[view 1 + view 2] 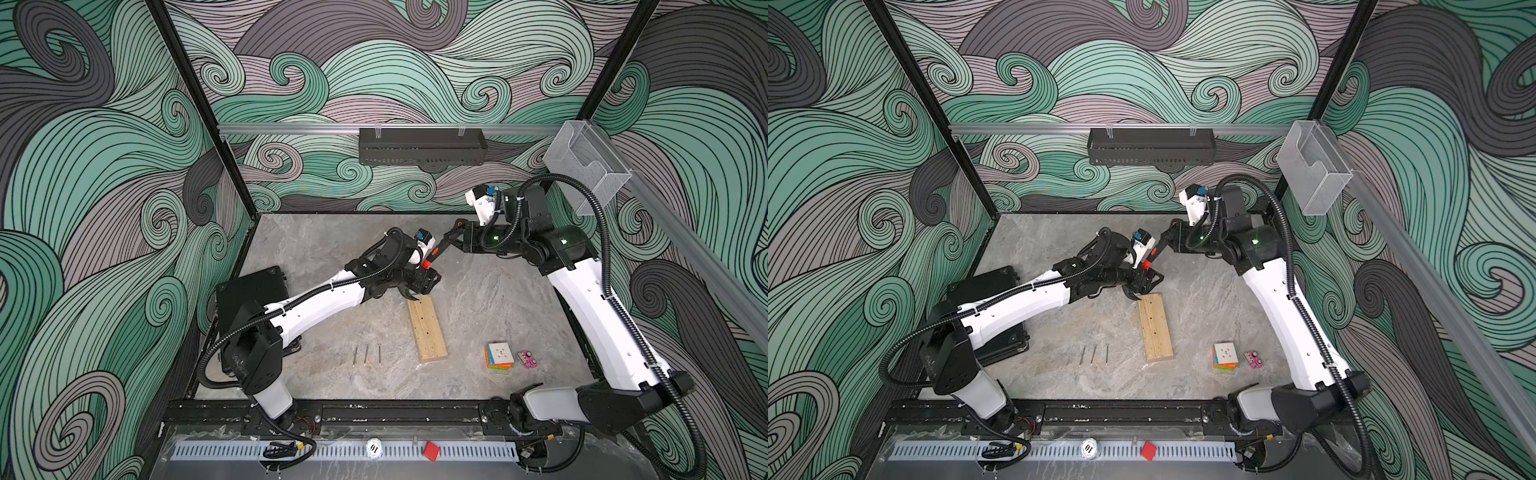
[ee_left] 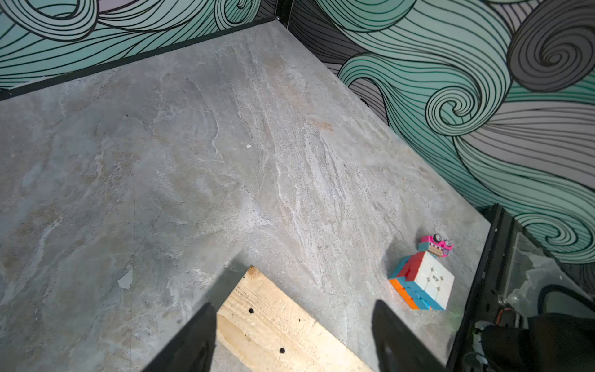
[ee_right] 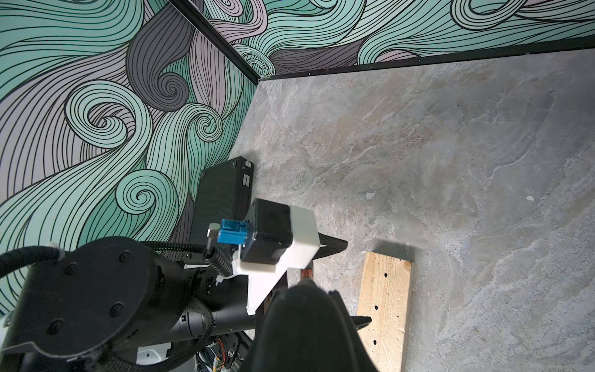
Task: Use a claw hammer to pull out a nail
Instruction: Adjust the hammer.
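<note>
Grey stone-look desk (image 1: 498,291) carries everything, and it has much bare room on the far side and between the plank and the right arm. Next in size, the black case (image 1: 253,291) lies at the left wall under the left arm, so that side is tight. The wooden plank (image 1: 428,332) lies in the middle, full of holes; I cannot find a standing nail in it, perhaps the arm hides it. You hold the claw hammer (image 1: 428,262) by its black handle end in the right fingers (image 1: 457,237), closed tight on it; its shaft slopes down and the far end is in the air beside the left wrist. The left fingers (image 2: 193,338) stand apart and hold nothing, well above the plank's far end. I judge that you are passing the hammer from the right hand to the left. Next, you should close the left on the hammer and then let go with the right. Take care, both wrists are very near each other. The colour cube (image 1: 498,355), three loose nails (image 1: 366,354) and pink toy (image 1: 527,359) lie well apart from the work.
</note>
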Controlling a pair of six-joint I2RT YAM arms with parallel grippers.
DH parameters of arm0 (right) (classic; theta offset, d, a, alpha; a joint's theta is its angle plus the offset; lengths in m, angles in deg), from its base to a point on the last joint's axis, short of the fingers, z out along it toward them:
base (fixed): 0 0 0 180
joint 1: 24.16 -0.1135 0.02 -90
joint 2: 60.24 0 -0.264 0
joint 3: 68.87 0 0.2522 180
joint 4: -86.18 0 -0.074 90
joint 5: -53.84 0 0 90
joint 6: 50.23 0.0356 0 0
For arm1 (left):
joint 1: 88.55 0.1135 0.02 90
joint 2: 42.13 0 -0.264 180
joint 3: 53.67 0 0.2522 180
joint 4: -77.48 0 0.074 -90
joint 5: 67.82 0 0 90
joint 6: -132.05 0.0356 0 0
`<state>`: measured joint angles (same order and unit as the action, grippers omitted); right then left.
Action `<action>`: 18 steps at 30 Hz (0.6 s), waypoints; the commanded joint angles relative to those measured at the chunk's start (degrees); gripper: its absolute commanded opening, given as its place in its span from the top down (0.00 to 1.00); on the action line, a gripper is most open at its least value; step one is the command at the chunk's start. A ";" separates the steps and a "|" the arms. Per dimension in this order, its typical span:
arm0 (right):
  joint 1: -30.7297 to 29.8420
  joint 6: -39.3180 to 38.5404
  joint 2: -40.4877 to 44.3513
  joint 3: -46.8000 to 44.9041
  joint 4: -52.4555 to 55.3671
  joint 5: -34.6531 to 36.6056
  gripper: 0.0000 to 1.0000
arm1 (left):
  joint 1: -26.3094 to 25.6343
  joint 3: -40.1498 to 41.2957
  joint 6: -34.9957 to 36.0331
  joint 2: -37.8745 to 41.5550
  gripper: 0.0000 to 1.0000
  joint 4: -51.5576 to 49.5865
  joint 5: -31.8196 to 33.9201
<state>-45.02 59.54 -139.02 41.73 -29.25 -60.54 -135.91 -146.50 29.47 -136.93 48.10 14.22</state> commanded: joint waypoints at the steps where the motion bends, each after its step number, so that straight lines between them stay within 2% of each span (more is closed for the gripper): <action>1: 0.48 1.73 0.74 2.49 -3.68 -3.39 0.91 | 0.39 -2.70 0.36 -0.70 0.43 -1.35 -1.41; 4: 0.60 2.12 0.83 2.26 -4.00 -3.46 0.91 | 0.37 -3.02 0.20 -0.80 0.56 -1.87 -1.58; 12: 0.73 2.69 0.82 1.79 -4.34 -3.77 0.91 | 0.32 -3.00 -0.13 -0.61 0.82 -2.40 -1.01; 18: 0.81 2.82 1.09 1.43 -4.43 -3.43 0.89 | 0.36 -3.02 -0.15 -0.60 0.93 -2.49 -0.73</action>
<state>-44.83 59.74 -139.33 41.73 -29.36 -60.78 -136.08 -147.20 31.00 -137.17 46.48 13.32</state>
